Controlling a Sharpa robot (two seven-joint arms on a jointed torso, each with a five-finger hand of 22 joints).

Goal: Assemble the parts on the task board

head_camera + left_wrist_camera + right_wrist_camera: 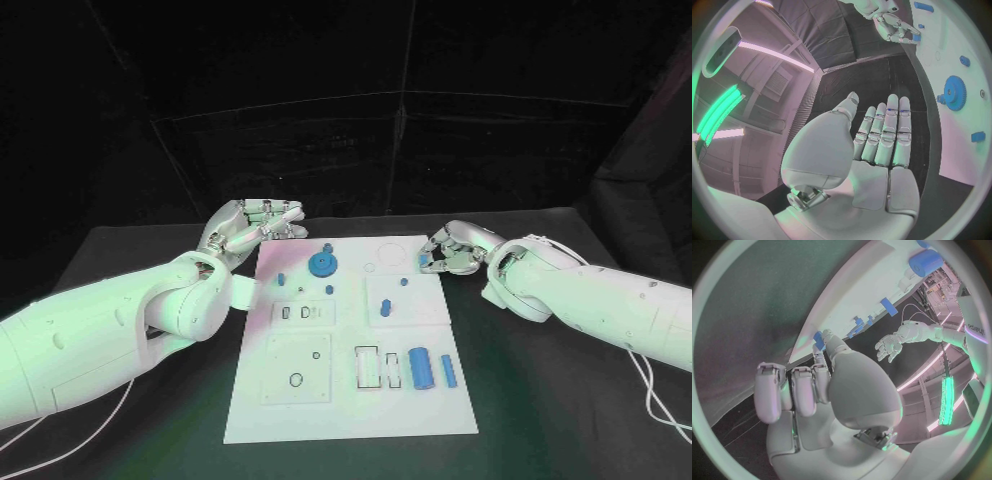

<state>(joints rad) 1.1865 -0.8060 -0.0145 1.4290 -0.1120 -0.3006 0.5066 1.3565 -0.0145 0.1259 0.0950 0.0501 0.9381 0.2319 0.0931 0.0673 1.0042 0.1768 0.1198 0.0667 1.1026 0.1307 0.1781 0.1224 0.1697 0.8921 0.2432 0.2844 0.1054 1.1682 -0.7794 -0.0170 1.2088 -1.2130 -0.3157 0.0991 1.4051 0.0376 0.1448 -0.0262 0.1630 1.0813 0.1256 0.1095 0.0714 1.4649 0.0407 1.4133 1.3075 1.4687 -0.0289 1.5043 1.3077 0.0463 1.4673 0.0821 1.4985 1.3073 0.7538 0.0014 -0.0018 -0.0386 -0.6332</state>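
Black, matte surface [548, 400]: the largest item, carrying everything else.

White task board [353, 400]: flat rectangular plate, smooth, lying mid-surface between my two arms, its long axis running away from me. It bears recessed outlines, among them rectangular slots and small rings.

My left hand [257, 225]: silver, segmented, beside the board's far left corner. In the left wrist view [879, 145] the fingers lie straight and side by side, the thumb set apart, nothing in the palm; spread and empty.

My right hand [450, 252]: silver, at the board's far right edge. In the right wrist view [817, 390] the fingers are curled downward beside the board's rim. A small blue piece [819, 339] sits just at the thumb tip; I cannot tell whether it is pinched or merely touched.

Blue gear [326, 263]: round, toothed disc with a raised hub, lying flat on the far half of the board, left of centre; seen also from the left wrist [954, 93].

Blue cylinder [420, 367]: smooth, round-ended, lying on its side in the near half, long axis parallel to the board's length.

Blue bar [449, 371]: slim, straight, just right of the cylinder, same orientation.

Blue peg [385, 306]: short, mid-board, right of centre, lengthwise along the board.
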